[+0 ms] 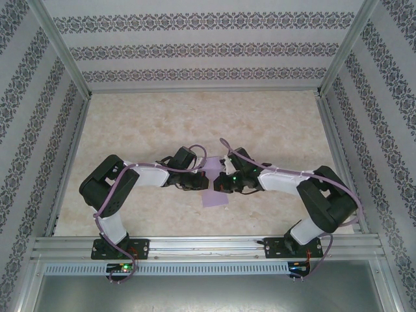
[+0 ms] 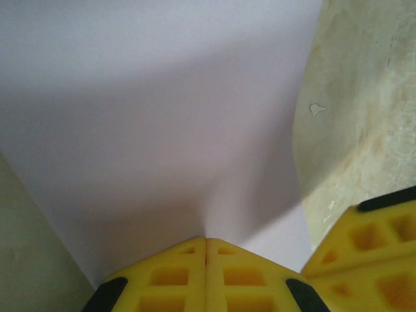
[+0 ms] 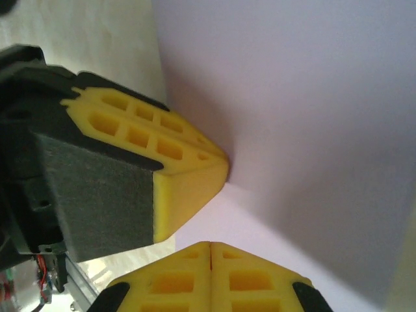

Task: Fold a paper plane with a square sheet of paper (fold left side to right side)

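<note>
Lavender square sheet of paper (image 2: 162, 117) curls up off the marbled counter (image 2: 364, 117) directly ahead of the left claw (image 2: 207, 242) and the right claw (image 3: 210, 246); each is clenched, tips touching the sheet, the two just beside one another

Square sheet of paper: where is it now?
In the top view, the square sheet of paper lies on the table, between the left gripper and the right gripper.

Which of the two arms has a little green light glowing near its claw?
The right arm: a green dot glows on its wrist beside the square sheet of paper; the left arm is unlit there.
</note>
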You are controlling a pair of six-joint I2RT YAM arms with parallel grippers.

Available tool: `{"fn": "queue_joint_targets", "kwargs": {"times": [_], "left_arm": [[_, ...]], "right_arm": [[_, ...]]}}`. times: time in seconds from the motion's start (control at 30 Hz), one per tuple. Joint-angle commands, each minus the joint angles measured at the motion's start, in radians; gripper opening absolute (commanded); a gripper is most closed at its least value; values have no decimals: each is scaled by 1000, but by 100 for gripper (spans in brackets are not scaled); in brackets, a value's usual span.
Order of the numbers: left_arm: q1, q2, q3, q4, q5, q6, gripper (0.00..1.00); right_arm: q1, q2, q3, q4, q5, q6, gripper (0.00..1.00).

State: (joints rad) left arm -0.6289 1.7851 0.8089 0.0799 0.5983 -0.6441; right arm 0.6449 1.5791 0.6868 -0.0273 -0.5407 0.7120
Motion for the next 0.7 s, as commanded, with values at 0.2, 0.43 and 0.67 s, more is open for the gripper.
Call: {"fn": "queue_joint_targets", "kwargs": {"times": [0.2,0.43,0.67], "left_arm": [[-22,19,6,-35,-14,-22,0],[15,11,44,-35,-18,-12,0],[45,41,62,13,-5,-11,0]], "right_arm": [[23,105,-30,29,27,19,0],[28,126,-61,4,71,6,0],[27,126,-72,7,88,14,0]]}}
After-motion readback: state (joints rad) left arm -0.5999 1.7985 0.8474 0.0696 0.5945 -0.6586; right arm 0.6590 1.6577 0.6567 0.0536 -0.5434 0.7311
